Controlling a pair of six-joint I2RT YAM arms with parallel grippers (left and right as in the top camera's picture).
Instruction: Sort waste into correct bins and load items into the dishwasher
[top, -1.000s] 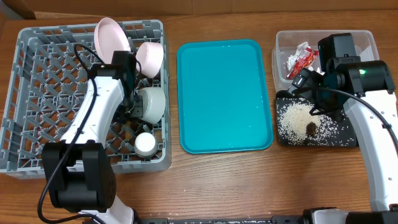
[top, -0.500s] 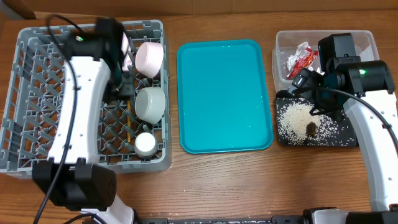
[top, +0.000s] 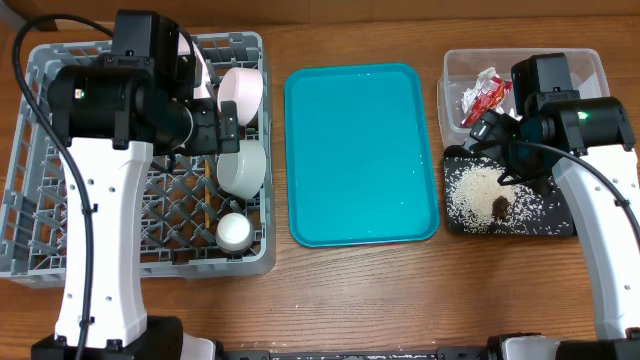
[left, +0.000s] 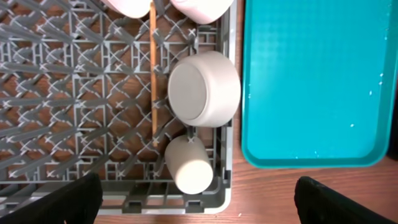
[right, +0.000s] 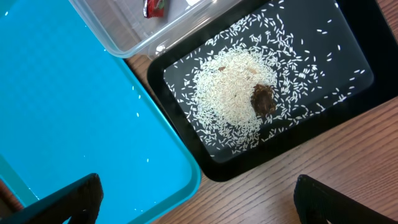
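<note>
Left arm risen; bowl (left: 204, 89), cup (left: 188, 165) well below spread jaws.

The left claw (left: 199, 202) hangs raised, pointing straight down, its fingers spread wide and holding nothing. The right claw (right: 199, 205) hangs likewise, fingers wide apart, also holding nothing.

We see a wooden table (top: 360, 290) with warm brown grain filling the whole overhead view, evenly lit; at its centre lies a teal serving tray (top: 362, 155), faintly glossy.
</note>
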